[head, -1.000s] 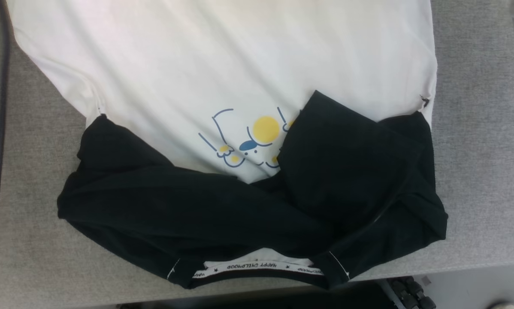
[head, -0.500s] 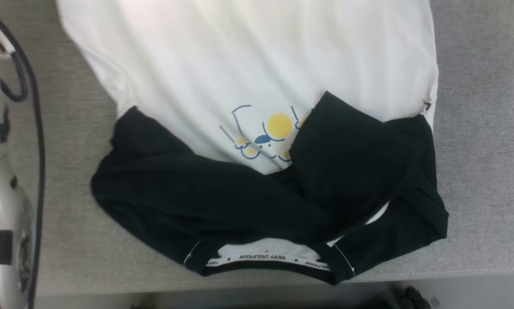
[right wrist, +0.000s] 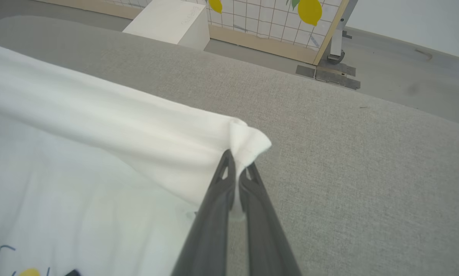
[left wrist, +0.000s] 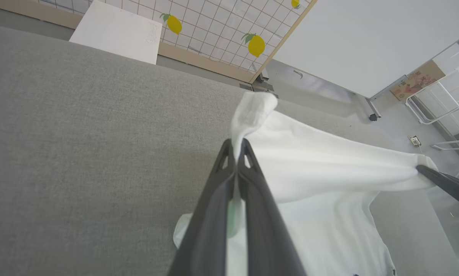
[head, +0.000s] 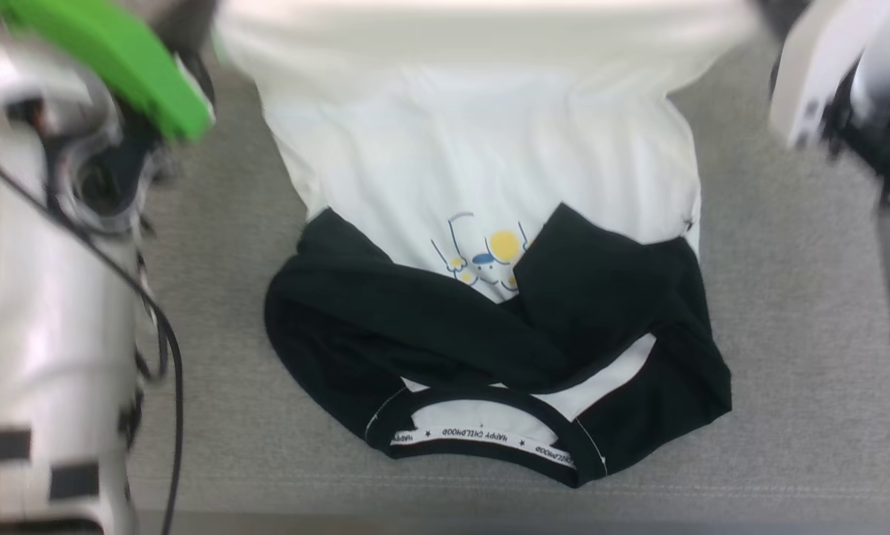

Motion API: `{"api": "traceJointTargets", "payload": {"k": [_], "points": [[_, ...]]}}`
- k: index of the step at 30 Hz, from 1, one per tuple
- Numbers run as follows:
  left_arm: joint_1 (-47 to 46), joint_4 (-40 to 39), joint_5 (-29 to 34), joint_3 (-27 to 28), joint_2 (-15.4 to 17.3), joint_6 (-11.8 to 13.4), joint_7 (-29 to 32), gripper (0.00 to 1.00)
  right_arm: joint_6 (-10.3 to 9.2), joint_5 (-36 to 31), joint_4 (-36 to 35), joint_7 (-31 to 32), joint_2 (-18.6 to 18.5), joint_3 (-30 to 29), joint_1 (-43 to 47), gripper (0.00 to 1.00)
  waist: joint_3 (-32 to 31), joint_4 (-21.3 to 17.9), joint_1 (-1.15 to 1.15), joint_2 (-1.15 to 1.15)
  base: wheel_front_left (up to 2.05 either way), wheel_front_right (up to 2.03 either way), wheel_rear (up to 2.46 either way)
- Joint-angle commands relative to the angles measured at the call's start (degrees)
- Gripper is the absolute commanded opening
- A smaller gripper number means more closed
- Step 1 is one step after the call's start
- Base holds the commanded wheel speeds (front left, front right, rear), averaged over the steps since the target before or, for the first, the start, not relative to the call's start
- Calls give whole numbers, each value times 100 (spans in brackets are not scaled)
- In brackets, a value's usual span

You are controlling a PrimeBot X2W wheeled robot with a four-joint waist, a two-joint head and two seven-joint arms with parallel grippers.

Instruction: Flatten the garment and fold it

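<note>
Left of the collar [head: 482, 437], the pale left forearm [head: 44, 334] with its green cover [head: 118, 67] and a black cable [head: 171, 386] stands nearer than half a second ago (the head camera has moved too). Beyond the collar to the left, the left gripper [left wrist: 237, 147], open a second ago, is now pinched tight on a white hem corner. The garment [head: 475, 171] lies on the grey table [head: 787, 334], its hem raised in a taut band. The right sleeve [head: 593, 282] overlaps the cartoon print [head: 489, 256], and more white shows beside the collar than before. Beyond the collar to the right, the right gripper [right wrist: 237, 163] clamps the other hem corner under the blurred right arm [head: 824, 74]. Far beyond the collar stand a white box [right wrist: 172, 21] and a lemon-print panel [left wrist: 222, 34].
</note>
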Motion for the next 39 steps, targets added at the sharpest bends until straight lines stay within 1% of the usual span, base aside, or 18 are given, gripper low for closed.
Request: {"api": "traceJointTargets", "payload": {"k": [1, 3, 8, 13, 17, 21, 25, 30, 35, 36, 37, 38, 39], "points": [[461, -143, -79, -8, 31, -27, -45, 0, -9, 116, -74, 30, -8, -55, 444, 0, -1302, 249, 0, 0, 0, 0, 0], [997, -372, -159, -20, 18, -25, -27, 0, -9, 231, -198, 106, 15, -138, 945, 0, -1558, 251, 0, 0, 0, 0, 0], [2237, -1063, -389, 61, -78, 83, -28, 0, -9, 343, -550, 257, 137, -356, 1970, 0, -1961, 221, 0, 0, 0, 0, 0], [3248, -1660, -587, 70, -286, 206, -72, 0, -9, 343, -905, 382, 250, -591, 2707, 0, -2113, 248, 0, 0, 0, 0, 0], [3851, -1813, -616, 40, -368, 279, -120, 0, -9, 321, -1157, 487, 364, -780, 3197, 0, -2138, 244, 0, 0, 0, 0, 0], [4278, -1736, -632, 39, -429, 318, -205, 0, -9, 304, -1311, 611, 484, -965, 3678, 0, -2123, 211, 0, 0, 0, 0, 0], [4507, -1468, -584, 24, -445, 332, -295, 0, -9, 196, -1326, 673, 566, -1056, 4134, 0, -2083, 196, 0, 0, 0, 0, 0], [4616, -937, -528, -63, -530, 325, -401, 0, -9, 28, -1164, 669, 708, -1009, 4532, 0, -2012, 180, 0, 0, 0, 0, 0], [4552, -495, -432, -168, -538, 312, -434, 0, -9, -37, -1037, 568, 825, -967, 4657, 0, -1975, 183, 0, 0, 0, 0, 0], [4535, -417, -420, -171, -539, 335, -437, 41, -9, -27, -1033, 553, 849, -970, 4670, 0, -1968, 183, 0, 0, 0, 0, 0], [4528, -357, -393, -186, -518, 356, -415, 80, -9, -32, -1040, 532, 854, -969, 4681, 0, -1968, 183, 0, 0, 0, 0, 0], [4520, -306, -332, -214, -470, 373, -398, 100, -9, -26, -1066, 495, 864, -973, 4703, 8, -1974, 183, 0, 0, 0, 0, 0], [4519, -271, -328, -217, -453, 398, -368, 100, -9, -10, -1104, 481, 860, -955, 4732, 37, -1978, 185, 0, 0, 0, 0, 0]]}}
